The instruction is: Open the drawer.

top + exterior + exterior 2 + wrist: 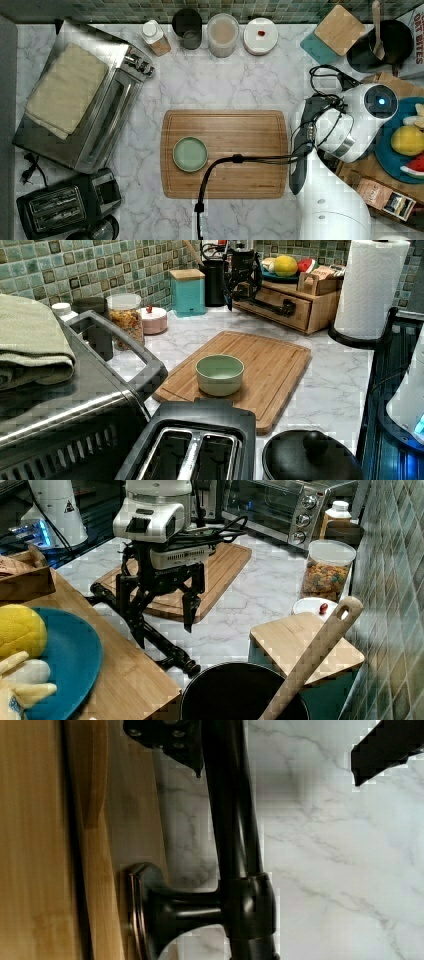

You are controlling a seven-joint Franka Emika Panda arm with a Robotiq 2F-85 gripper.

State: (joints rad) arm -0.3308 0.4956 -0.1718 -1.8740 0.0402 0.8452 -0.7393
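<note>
Pincer (162,607) hangs w/ its fingers spread wide either side of the drawer's black bar handle (150,630), not gripping it. On the wrist view I see one finger (170,742) tight against the bar and the other (385,750) well off over the marble, so it's released. I can't tell if the near finger actually touches the bar.

Drawer (272,302) sits in a light-wood stand at the tabletop's edge, on the left view's far right side behind the cutting board; its front looks about flush w/ the stand. Wrist view shows the bar's round mount (150,915) fixed to the wood front.

On top of the stand I see a blue plate (65,660) w/ a yellow fruit (20,630). Just beside it, in the right view's foreground, a dark pot (240,692) w/ a wooden spoon (310,660).

Mid tabletop (220,85): bamboo cutting board (240,135) w/ a green bowl (190,154) on it. Toaster oven (95,115) w/ a folded towel (65,90) on top is at the top view's left, black toaster (60,205) below it. Jars (222,34) line the tiled wall.
</note>
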